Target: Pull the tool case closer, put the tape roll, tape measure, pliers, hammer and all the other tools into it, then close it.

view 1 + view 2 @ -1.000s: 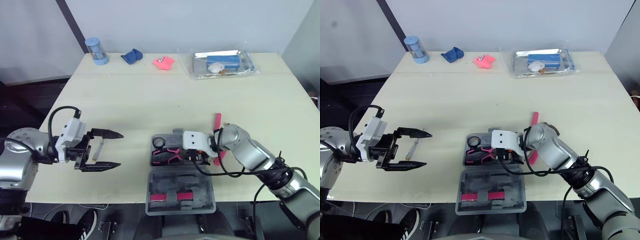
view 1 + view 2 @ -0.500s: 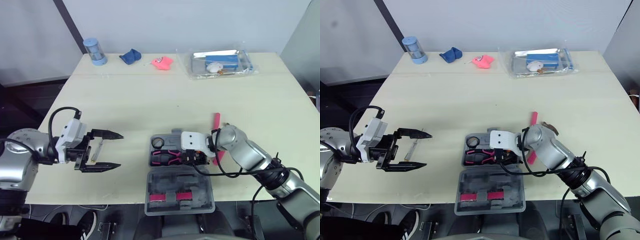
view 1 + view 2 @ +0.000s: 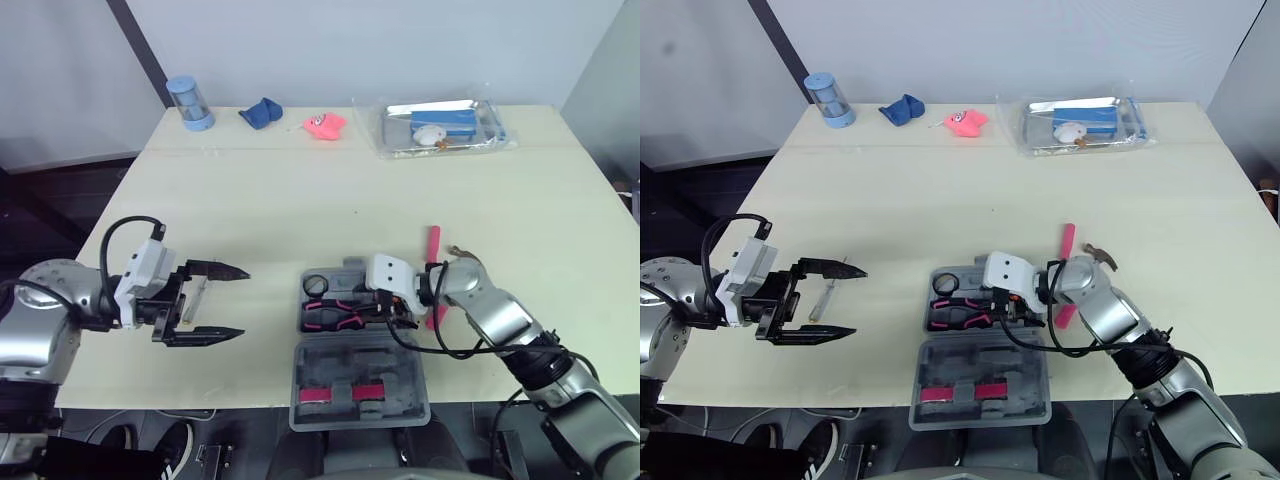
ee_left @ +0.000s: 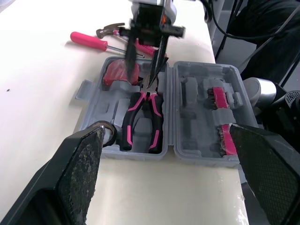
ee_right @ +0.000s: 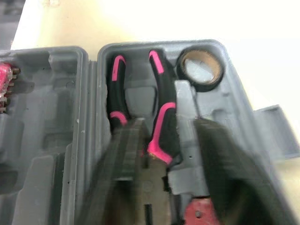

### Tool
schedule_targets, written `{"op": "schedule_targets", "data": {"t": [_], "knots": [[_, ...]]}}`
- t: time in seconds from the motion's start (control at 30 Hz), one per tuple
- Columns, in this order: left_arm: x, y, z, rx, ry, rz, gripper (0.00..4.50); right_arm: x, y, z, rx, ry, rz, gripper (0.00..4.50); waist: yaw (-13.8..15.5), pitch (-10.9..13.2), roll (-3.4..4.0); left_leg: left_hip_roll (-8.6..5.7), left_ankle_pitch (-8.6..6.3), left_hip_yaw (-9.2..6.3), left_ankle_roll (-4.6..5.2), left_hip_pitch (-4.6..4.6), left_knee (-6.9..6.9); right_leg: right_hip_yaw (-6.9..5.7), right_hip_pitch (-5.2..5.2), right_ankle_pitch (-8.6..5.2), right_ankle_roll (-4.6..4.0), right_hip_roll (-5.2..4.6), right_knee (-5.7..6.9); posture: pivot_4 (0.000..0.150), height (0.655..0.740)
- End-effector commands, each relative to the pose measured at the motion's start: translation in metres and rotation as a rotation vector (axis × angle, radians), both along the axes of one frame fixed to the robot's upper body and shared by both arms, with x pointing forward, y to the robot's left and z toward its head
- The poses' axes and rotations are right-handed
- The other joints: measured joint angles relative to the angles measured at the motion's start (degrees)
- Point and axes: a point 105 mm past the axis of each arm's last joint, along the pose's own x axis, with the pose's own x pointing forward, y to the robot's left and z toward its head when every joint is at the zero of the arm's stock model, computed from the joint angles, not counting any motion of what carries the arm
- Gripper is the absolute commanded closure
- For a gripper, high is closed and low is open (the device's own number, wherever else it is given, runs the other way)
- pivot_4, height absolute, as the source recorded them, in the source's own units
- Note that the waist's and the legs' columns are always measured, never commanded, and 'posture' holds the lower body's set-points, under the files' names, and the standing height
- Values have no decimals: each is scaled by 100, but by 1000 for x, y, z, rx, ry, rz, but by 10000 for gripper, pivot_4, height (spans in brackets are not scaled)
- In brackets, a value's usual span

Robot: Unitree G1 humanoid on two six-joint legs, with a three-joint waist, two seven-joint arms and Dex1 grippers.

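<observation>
The grey tool case (image 3: 360,345) lies open near the table's front edge, its lid (image 3: 360,392) toward me. Its base holds a black tape roll (image 3: 315,284), pink-handled pliers (image 4: 140,117) and a red tape measure (image 4: 115,74). My right gripper (image 3: 385,310) hovers over the base just above the pliers, fingers (image 5: 124,183) open with nothing held. The pink-handled hammer (image 3: 433,262) lies on the table beside the case, behind my right wrist. My left gripper (image 3: 240,302) stands open to the case's left, and a small screwdriver (image 3: 198,296) lies on the table between its fingers.
Along the table's far edge stand a blue cylinder (image 3: 190,102), a blue cloth (image 3: 263,112), a pink toy (image 3: 325,124) and a clear bag of items (image 3: 445,125). The case lid overhangs the front edge.
My right forearm has drawn back and lowered, uncovering the hammer's head; its gripper stays over the case base. The left gripper has not moved.
</observation>
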Motion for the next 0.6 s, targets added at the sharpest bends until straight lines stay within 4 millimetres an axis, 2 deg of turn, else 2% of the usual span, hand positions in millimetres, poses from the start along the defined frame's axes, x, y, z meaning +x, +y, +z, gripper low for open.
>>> {"op": "schedule_targets", "data": {"t": [0.03,0.27,0.43,0.6], "knots": [[-5,0,3,10,-9,-48,0,3,3,4,55,-25,15,44173,-6,0,0,0,0,0,0,0,0,0,0,0,0,0,0,1500,7400],[-5,0,3,6,-13,-46,0,10,-2,-19,9,-2,-6,44173,-3,-1,-1,0,7,0,-12,1,0,0,0,0,0,0,1,1500,7400],[-4,1,1,3,-13,-42,0,6,-21,-69,-152,108,-42,44173,-10,-6,-2,0,5,1,-8,18,0,2,9,1,-1,1,6,1500,7400],[-4,1,0,-1,-13,-38,0,-4,-35,-102,-251,195,-56,44173,10,-27,-9,0,2,6,-3,106,-12,7,100,-1,-2,1,-4,1500,7400]]}}
